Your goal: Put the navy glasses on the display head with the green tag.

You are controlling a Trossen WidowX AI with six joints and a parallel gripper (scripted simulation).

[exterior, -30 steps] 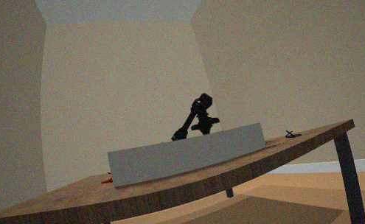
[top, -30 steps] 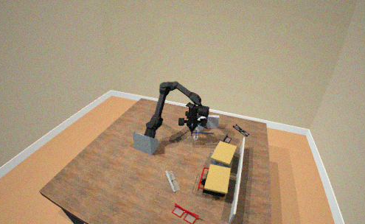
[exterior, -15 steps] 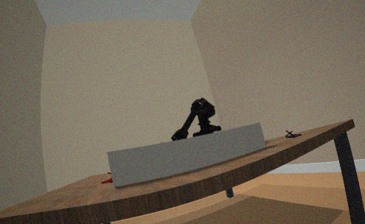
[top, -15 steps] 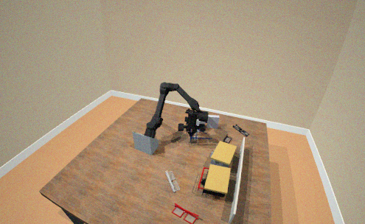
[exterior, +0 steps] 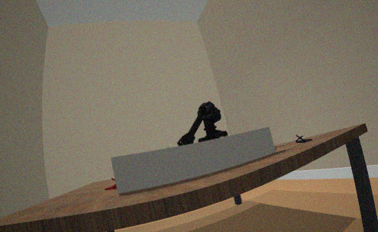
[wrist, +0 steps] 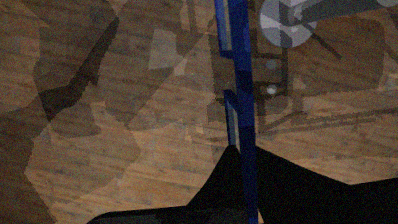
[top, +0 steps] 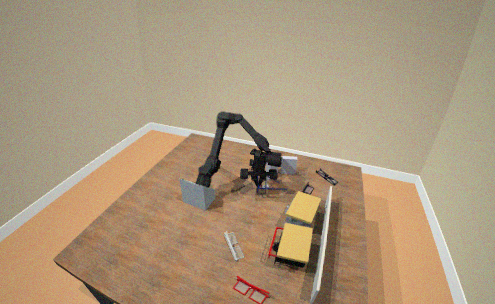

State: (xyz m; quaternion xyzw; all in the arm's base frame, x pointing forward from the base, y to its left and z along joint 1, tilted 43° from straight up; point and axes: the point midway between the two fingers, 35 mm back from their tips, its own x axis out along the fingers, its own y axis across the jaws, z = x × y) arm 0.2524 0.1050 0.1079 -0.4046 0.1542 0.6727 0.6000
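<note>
My gripper [top: 261, 181] [wrist: 238, 152] is shut on the navy glasses [top: 270, 189] [wrist: 243, 95] and holds them a little above the table. In the wrist view the blue frame runs straight up from between the fingers. Two display heads with yellow tops stand to the right of the gripper, a far one [top: 303, 206] and a near one [top: 295, 243]. The glasses hang just left of the far head and do not touch it. The near head has a red frame [top: 276, 242] at its front. I cannot make out the green tag. In the exterior view the arm [exterior: 208, 119] shows behind the grey panel and the heads are hidden.
A long white panel [top: 323, 240] [exterior: 192, 158] stands behind the heads. Black glasses [top: 326, 176] [exterior: 302, 139], grey glasses [top: 233, 243] and red glasses [top: 252, 287] lie on the wooden table [top: 142, 235]. Grey blocks stand at the arm's base [top: 197, 194] and behind the gripper [top: 290, 164].
</note>
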